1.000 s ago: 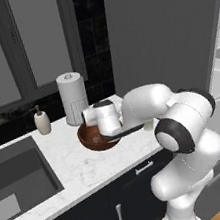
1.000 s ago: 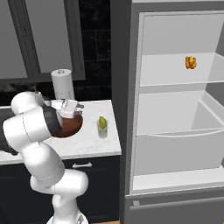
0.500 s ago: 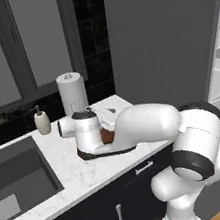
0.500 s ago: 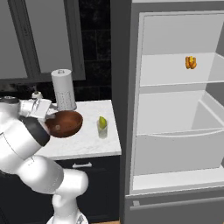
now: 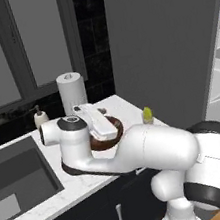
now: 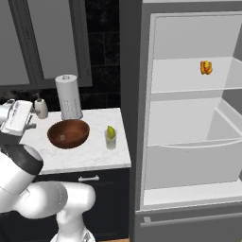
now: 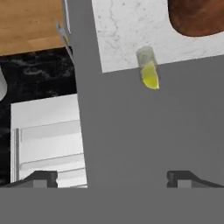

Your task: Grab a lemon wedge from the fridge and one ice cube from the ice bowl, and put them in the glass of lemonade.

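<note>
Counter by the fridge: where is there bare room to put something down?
Free marble lies in front of the bowl and glass, along the counter edge. The back is crowded: paper towel roll and soap bottle stand behind the bowl.

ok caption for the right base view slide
Open fridge beside a counter holding a wooden bowl and a glass of lemonade.
</note>
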